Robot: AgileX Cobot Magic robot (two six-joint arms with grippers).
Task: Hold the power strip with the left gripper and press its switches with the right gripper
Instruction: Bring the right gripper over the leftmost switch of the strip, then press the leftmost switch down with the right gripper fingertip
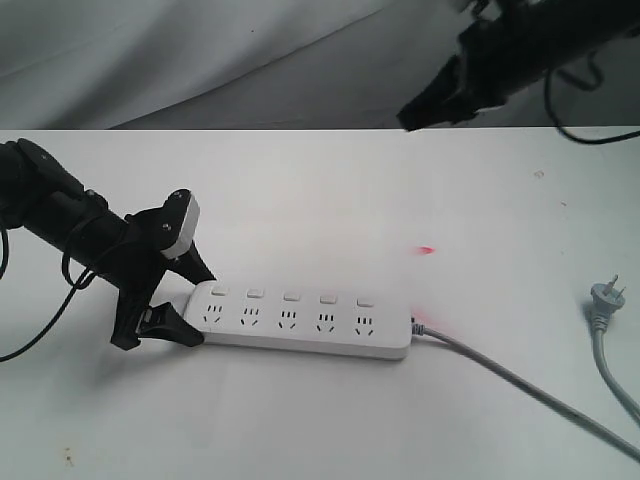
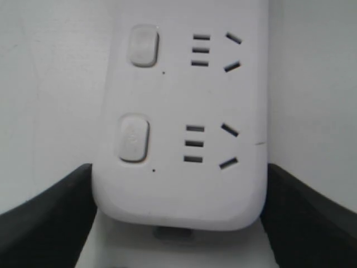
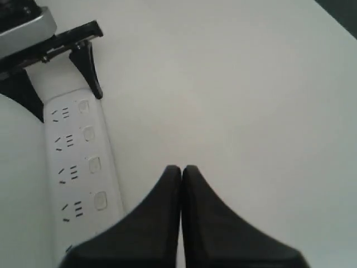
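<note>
The white power strip (image 1: 300, 322) lies flat on the white table, its grey cable (image 1: 520, 380) running off to the right. My left gripper (image 1: 200, 308) straddles the strip's left end, one black jaw against each long side, shut on it. The left wrist view shows that rounded end (image 2: 178, 190) between the jaws, with two switches (image 2: 134, 137) beside their sockets. Five switches (image 1: 291, 296) line the strip's far edge. My right gripper (image 1: 420, 110) hangs high above the table, behind the strip's right half. Its fingertips (image 3: 181, 168) are pressed together, apart from the strip (image 3: 83, 167).
A loose grey plug (image 1: 605, 295) with its own cord lies at the table's right edge. Two red light spots (image 1: 427, 249) glow on the table near the strip's cable end. Grey cloth hangs behind the table.
</note>
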